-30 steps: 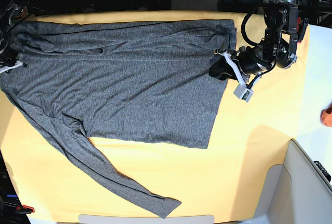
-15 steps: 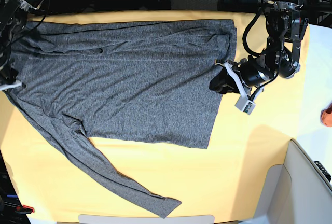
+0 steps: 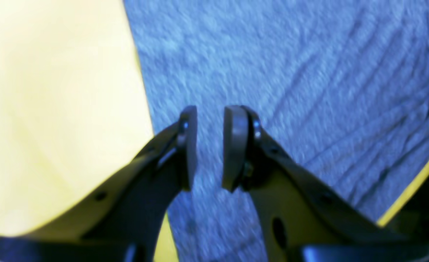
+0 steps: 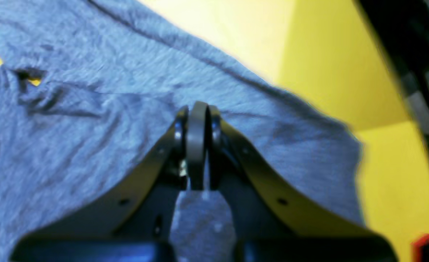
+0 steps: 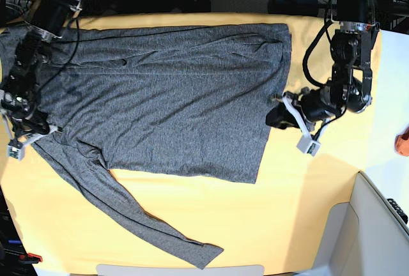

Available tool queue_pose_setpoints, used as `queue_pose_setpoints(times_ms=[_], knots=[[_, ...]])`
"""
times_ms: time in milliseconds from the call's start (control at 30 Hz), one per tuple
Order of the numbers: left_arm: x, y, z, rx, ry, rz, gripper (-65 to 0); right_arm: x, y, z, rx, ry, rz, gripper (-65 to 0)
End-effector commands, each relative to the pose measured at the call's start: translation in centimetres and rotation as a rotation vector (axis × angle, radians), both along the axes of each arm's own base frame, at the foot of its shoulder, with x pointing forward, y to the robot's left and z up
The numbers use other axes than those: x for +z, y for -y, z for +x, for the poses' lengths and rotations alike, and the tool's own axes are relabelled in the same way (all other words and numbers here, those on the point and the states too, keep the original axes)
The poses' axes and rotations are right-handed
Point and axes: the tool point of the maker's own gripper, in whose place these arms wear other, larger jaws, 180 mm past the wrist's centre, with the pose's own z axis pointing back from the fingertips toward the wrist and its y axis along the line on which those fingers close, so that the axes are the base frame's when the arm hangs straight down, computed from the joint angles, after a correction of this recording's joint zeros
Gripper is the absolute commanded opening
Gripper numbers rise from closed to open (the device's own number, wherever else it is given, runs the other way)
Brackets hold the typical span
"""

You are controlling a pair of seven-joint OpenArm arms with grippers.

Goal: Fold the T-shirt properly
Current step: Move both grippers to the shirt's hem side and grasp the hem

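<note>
T-shirt (image 5: 160, 97) spread flat on yellow cloth (image 5: 307, 212), filling left and centre of scene; one long sleeve trails toward near edge. Thin heather-grey knit, plain, faint creases. Right gripper (image 4: 197, 120) at scene's left edge, jaws pressed together, holding nothing, moving well above the shirt. Left gripper (image 3: 209, 145) at hem on scene's right, jaws slightly spread over fabric, holding nothing, apparently lining up grasp.

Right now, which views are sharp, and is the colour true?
Base view: sharp, the T-shirt reads grey. Left wrist view: soft, blue cast, left claw blurred at the edges. Right wrist view: same blue cast, right claw clearer, background smeared.
</note>
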Motion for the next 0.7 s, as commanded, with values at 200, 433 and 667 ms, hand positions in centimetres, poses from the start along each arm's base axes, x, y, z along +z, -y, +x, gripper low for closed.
queue_pose_setpoints(times_ms=[200,433,667], knots=[[1.1,-1.9,3.5,0.048,0.020,-0.006,-51.8,1.7,-1.0,2.8,0.038,0.104,-0.056,-65.0],[1.7,-2.4,5.2,0.066,0.025,-0.012,-50.9,2.4,-2.6,4.1,0.093,0.115,-0.070,-65.0],[0.9,-2.3,7.4,0.051,-0.048,0.008,-41.7,2.0,-1.8,5.0,0.081,0.093,-0.054,-53.4]])
